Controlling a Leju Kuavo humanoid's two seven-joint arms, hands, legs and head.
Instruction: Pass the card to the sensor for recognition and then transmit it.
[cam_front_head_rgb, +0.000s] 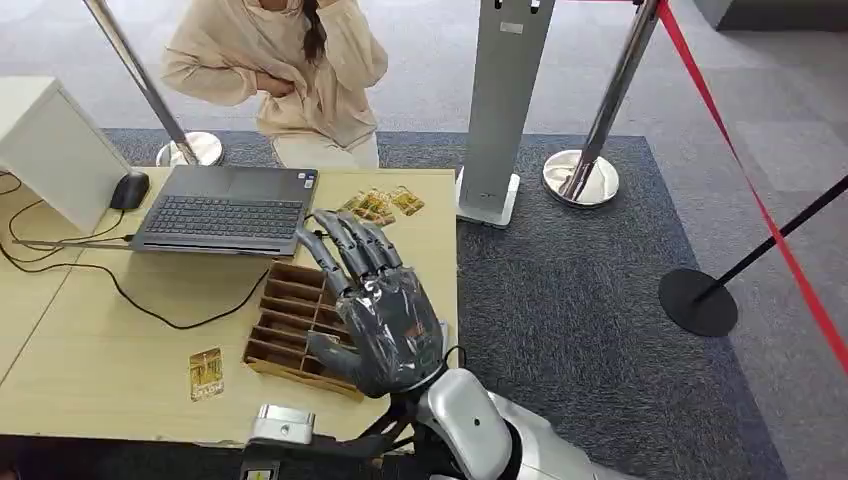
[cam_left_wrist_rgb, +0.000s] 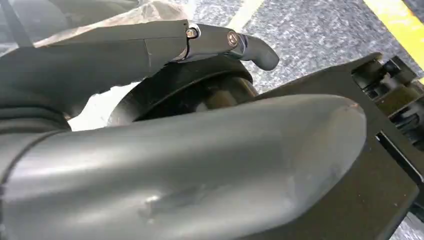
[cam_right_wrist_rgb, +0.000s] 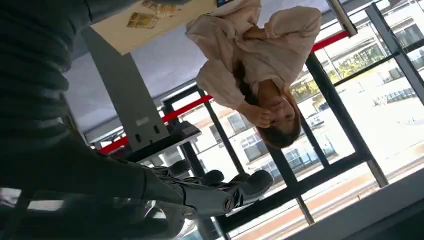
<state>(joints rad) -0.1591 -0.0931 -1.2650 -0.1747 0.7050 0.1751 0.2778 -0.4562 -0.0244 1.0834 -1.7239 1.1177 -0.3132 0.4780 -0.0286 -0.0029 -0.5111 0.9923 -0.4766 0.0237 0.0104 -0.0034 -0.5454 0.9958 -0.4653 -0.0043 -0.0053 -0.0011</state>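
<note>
My right hand (cam_front_head_rgb: 385, 310) hovers over the wooden slotted tray (cam_front_head_rgb: 290, 320) on the table, fingers stretched forward and apart, holding nothing. Its fingers (cam_right_wrist_rgb: 220, 187) also show bare in the right wrist view. One yellow card (cam_front_head_rgb: 206, 373) lies flat on the table (cam_front_head_rgb: 100, 340), left of the tray. Several more yellow cards (cam_front_head_rgb: 380, 206) lie at the table's far edge, beyond my fingertips. A small silver part of my right wrist's camera mount shows over the near table edge. My left hand (cam_left_wrist_rgb: 175, 150) hangs by my body with thumb and finger apart and nothing in it.
An open laptop (cam_front_head_rgb: 225, 208) stands behind the tray, with a mouse (cam_front_head_rgb: 130, 190) and a white box (cam_front_head_rgb: 50, 140) to its left. A person (cam_front_head_rgb: 290, 70) sits beyond the table. A grey kiosk post (cam_front_head_rgb: 505, 100) and stanchions with a red belt (cam_front_head_rgb: 740, 170) stand to the right.
</note>
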